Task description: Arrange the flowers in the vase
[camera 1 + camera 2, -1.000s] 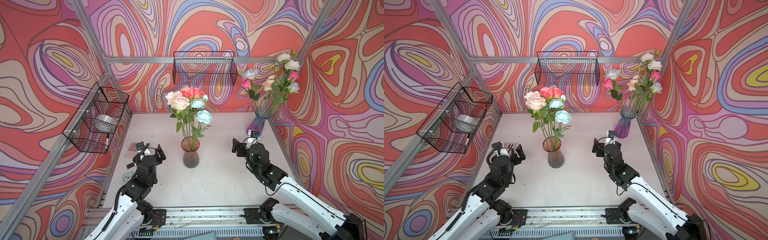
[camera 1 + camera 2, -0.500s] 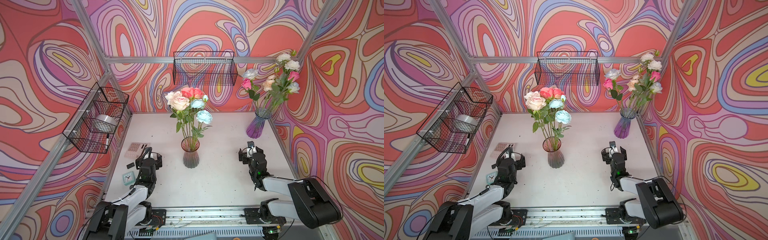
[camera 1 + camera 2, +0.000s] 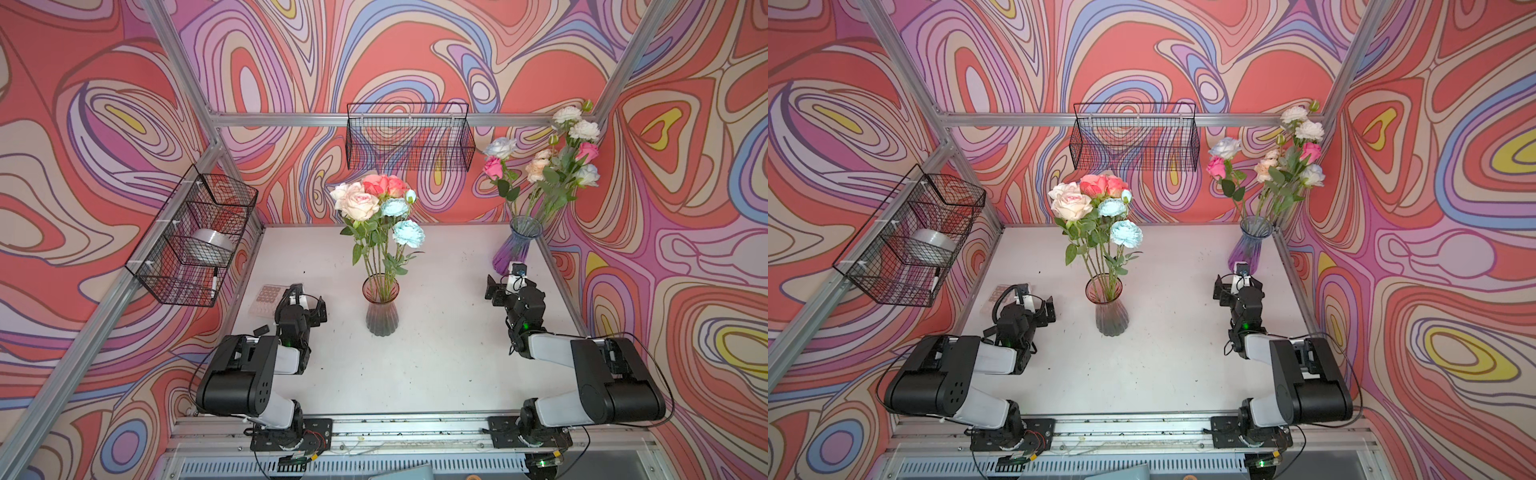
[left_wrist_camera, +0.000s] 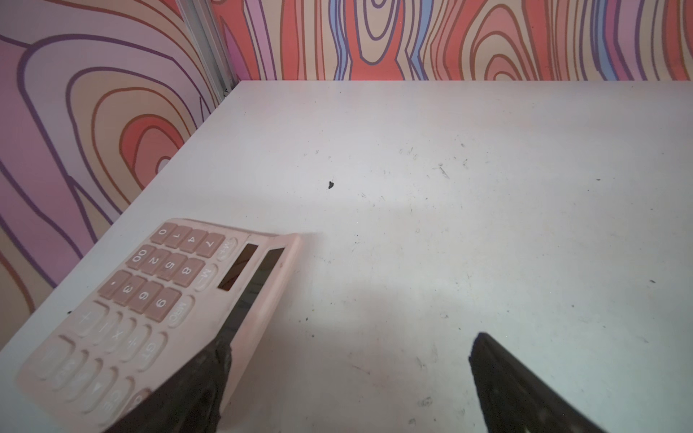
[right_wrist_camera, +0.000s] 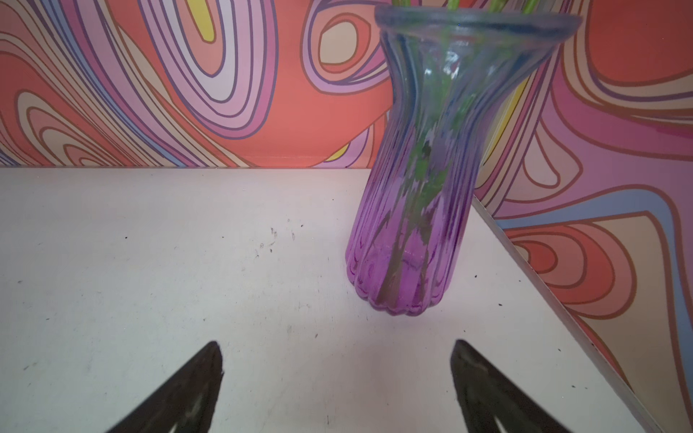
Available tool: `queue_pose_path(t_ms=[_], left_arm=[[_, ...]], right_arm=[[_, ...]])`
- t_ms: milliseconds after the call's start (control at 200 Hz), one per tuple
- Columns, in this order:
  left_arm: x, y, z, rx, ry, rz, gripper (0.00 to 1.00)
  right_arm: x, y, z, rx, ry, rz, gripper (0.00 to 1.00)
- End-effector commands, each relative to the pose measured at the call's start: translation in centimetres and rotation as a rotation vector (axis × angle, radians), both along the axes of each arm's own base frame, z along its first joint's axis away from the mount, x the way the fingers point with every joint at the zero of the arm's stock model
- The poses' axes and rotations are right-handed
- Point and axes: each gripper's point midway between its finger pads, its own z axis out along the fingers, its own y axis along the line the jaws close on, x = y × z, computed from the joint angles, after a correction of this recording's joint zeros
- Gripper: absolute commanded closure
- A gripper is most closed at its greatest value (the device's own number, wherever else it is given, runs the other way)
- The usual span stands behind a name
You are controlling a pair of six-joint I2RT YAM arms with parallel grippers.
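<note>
Both pairs of jaws stand wide, empty; wrist view crops purple vase (image 5: pixel 412 225) above rim.

Bare table (image 3: pixel 453 257) separates centre vase (image 3: pixel 381 316) from purple vase (image 3: pixel 515 245).

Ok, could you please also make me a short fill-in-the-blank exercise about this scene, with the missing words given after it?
1. The pink thing with number keys near the left gripper is a ____.
2. The left gripper and the right gripper both have their jaws ____.
3. The roll of tape lies in the wire basket on the ____ wall.
4. The lowest bloom of the flowers in the middle vase is pale ____.
Missing words: calculator, open, left, blue.
</note>
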Motion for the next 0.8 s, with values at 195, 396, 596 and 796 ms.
queue_pose_path(t_ms=[195,396,596,796], left_arm=[[2.8,-0.9,1.5,-0.013,0.008,-0.067,0.00],[2.8,-1.0,1.5,-0.016,0.009,-0.073,0.00],[2.8,-1.0,1.5,-0.015,0.010,-0.073,0.00],[2.8,-1.0,1.5,-0.016,0.010,-0.073,0.00]], right_arm=[[0.8,-0.6,-3.0,0.099,-0.049,-0.023,0.02],[3.2,-0.3,-4.2,0.082,0.068,-0.005,0.02],[3.2,-0.2,-4.2,0.080,0.060,-0.004,0.02],[3.1,-0.2,-4.2,0.079,0.062,-0.004,0.02]])
